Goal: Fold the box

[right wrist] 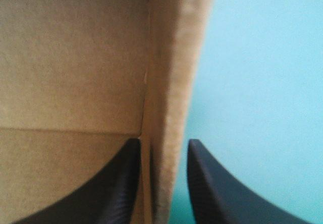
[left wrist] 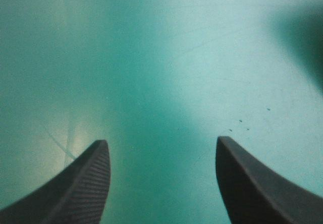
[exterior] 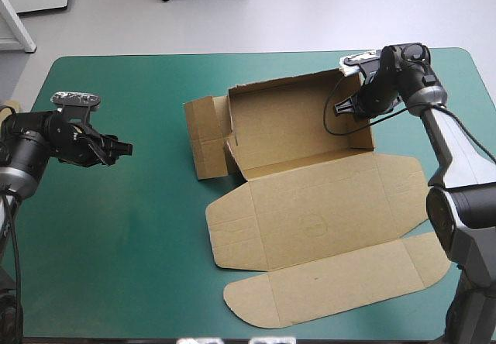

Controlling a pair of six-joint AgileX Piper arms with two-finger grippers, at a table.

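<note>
I'm watching right hand [right wrist: 164,141] partly open around box [right wrist: 75,57] side wall; left hand [left wrist: 162,140] hanging spread wide over desk [left wrist: 161,57], well apart from box.

- We see the box [exterior: 310,197] as matt brown board, its cut edge a little fuzzy.
- The teal-green cover [exterior: 116,228] looks smooth to us, with a soft sheen and fine scratches.
- The left gripper [left wrist: 161,144] has matt black fingers [left wrist: 83,188], one finely ribbed.

Bright even light, pale glare patch on teal-green cover [left wrist: 166,57]
</note>
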